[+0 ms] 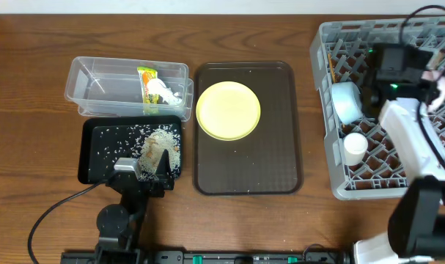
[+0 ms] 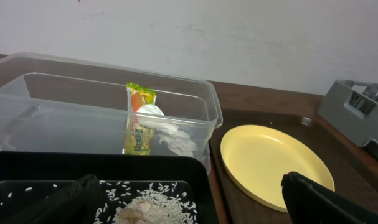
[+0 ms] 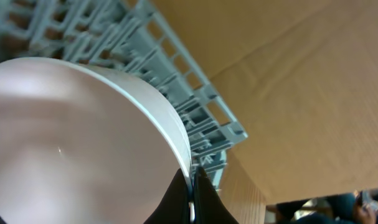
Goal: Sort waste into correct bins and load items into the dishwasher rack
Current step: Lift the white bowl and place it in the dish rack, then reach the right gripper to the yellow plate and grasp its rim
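Rim of pale pink bowl in right gripper, inside rack

A: From where does the overhead camera look?

B: From high above the table, straight down and from far. It takes in the clear tub, the black tray, the plate and the rack together.

A: And the left wrist camera?

B: It is low and near, just over the black tray. It faces across the clear tub toward a pale wall. The plate and 1 corner of the rack show at the right, so it shares these 4 things with the overhead view.

A: The right wrist camera?

B: Very near and tilted, almost against a bowl, with the rack behind. With the overhead view it shares the rack for sure.
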